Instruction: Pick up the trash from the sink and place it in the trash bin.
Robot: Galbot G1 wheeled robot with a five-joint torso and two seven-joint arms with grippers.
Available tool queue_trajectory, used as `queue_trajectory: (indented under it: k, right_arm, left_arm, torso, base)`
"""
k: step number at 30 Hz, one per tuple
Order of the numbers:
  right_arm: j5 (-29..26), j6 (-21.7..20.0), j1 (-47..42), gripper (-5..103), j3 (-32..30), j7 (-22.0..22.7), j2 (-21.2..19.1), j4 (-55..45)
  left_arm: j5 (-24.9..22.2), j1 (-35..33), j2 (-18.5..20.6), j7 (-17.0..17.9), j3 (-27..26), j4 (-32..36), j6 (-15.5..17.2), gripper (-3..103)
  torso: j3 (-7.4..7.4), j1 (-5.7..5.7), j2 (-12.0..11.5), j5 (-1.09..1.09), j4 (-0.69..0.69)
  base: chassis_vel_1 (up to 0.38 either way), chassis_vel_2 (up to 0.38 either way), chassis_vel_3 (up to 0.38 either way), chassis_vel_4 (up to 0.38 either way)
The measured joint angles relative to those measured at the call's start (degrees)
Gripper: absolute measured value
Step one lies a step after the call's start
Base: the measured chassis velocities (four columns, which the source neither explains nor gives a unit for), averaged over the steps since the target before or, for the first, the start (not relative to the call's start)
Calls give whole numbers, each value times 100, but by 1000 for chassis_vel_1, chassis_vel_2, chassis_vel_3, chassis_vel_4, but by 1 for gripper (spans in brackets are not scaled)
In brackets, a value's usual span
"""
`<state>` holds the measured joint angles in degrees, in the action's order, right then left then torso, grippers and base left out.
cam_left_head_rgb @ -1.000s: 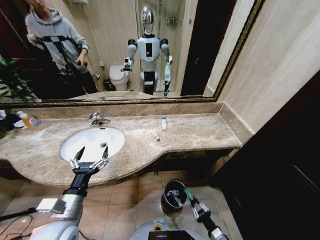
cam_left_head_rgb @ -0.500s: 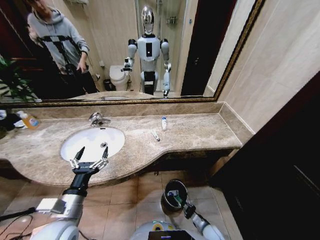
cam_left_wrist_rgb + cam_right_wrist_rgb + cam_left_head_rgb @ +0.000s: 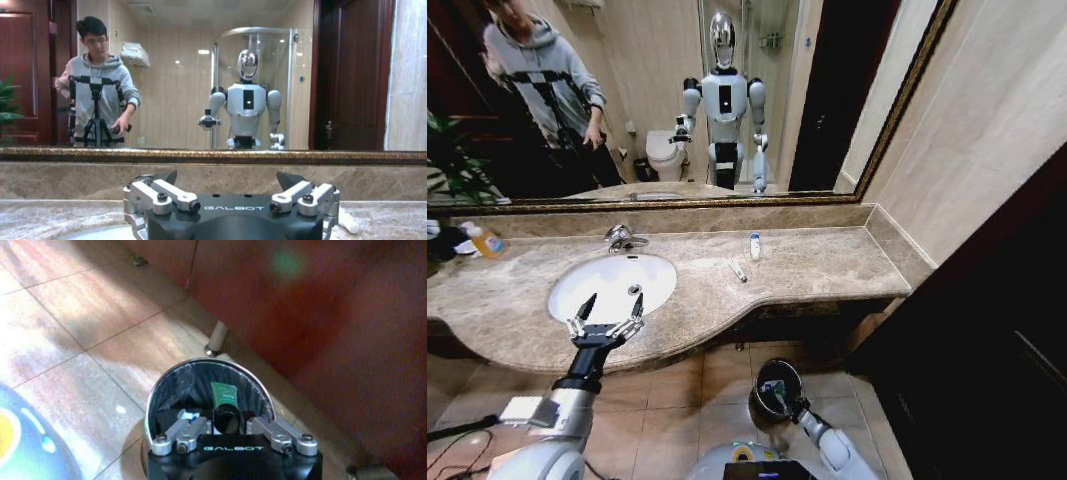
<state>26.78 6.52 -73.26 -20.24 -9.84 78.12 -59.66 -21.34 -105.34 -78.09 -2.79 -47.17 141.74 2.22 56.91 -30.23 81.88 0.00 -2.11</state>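
Observation:
My right gripper (image 3: 785, 401) is low over the floor, reaching into the small black trash bin (image 3: 758, 384). In the right wrist view that gripper (image 3: 229, 423) is shut on a green-capped tube (image 3: 223, 394) that points down inside the bin's shiny rim (image 3: 200, 363). A small white and blue piece (image 3: 191, 415) lies in the bin. My left gripper (image 3: 607, 318) hangs open and empty over the front edge of the white sink (image 3: 602, 280). On the marble counter right of the sink are two white tubes, one standing (image 3: 754, 245) and one lying flat (image 3: 738, 270).
A chrome faucet (image 3: 622, 238) stands behind the basin and an orange-labelled soap bottle (image 3: 487, 241) at the counter's far left. A big mirror backs the counter. The bin sits on tiled floor beside a dark wooden cabinet (image 3: 320, 330).
My right gripper has carried the green-capped tube from beside the bin down into its mouth. The left arm has stayed still.

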Motion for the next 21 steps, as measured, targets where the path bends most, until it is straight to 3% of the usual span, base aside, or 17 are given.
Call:
queue_trajectory:
  k: [5, 6, 7, 8, 10, 11, 12, 13, 16, 17, 19, 20, 21]
  right_arm:
    - [-50, 0, -11, 27, -25, 29, -4, -25]
    - [-65, 1, -22, 37, -34, 45, -5, -38]
    - [-80, 13, -27, 37, -38, 59, -5, -41]
    - [-103, 47, -33, 49, -46, 105, -2, -40]
    - [-119, 64, -36, 49, -55, 143, 5, -39]
    - [-127, 68, -39, 60, -62, 164, 10, -39]
    - [-137, 71, -44, 60, -75, 193, 17, -39]
    - [-144, 71, -52, 70, -87, 215, 20, -42]
    - [-147, 71, -78, 70, -88, 232, 18, -79]
    - [-147, 70, -92, 82, -89, 240, 17, -102]
    - [-147, 68, -100, 82, -89, 244, 17, -115]
    - [-147, 67, -111, 91, -89, 247, 17, -124]
    - [-146, 65, -122, 91, -91, 254, 22, -132]
  left_arm:
    - [0, 0, 0, 0, 0, 0, 0, 100]
    - [0, 0, 0, 0, 0, 0, 0, 100]
    - [0, 0, 0, 0, 0, 0, 0, 100]
    - [0, 0, 0, 0, 0, 0, 0, 100]
    - [0, 0, 0, 0, 0, 0, 0, 100]
    - [0, 0, 0, 0, 0, 0, 0, 100]
    - [0, 0, 0, 0, 0, 0, 0, 100]
    - [0, 0, 0, 0, 0, 0, 0, 100]
    - [0, 0, 0, 0, 0, 0, 0, 100]
    - [0, 0, 0, 0, 0, 0, 0, 100]
    - [0, 0, 0, 0, 0, 0, 0, 100]
    - [0, 0, 0, 0, 0, 0, 0, 100]
    - [0, 0, 0, 0, 0, 0, 0, 100]
  torso:
    - [0, 0, 0, 0, 0]
    - [0, 0, 0, 0, 0]
    - [0, 0, 0, 0, 0]
    - [0, 0, 0, 0, 0]
    - [0, 0, 0, 0, 0]
    - [-1, 0, 0, 0, 0]
    - [0, 0, 0, 0, 0]
    - [-1, 0, 0, 0, 0]
    - [0, 0, 0, 0, 0]
    - [-1, 1, 0, 0, 0]
    - [-1, 1, 0, 0, 0]
    - [-1, 1, 0, 0, 0]
    - [-1, 1, 0, 0, 0]
  base:
    - [0, 0, 0, 0]
    - [0, 0, 0, 0]
    - [0, 0, 0, 0]
    - [0, 0, 0, 0]
    - [0, 0, 0, 0]
    - [0, 0, 0, 0]
    - [0, 0, 0, 0]
    - [0, 0, 0, 0]
    - [0, 0, 0, 0]
    - [0, 0, 0, 0]
    - [0, 0, 0, 0]
    - [0, 0, 0, 0]
    - [0, 0, 0, 0]
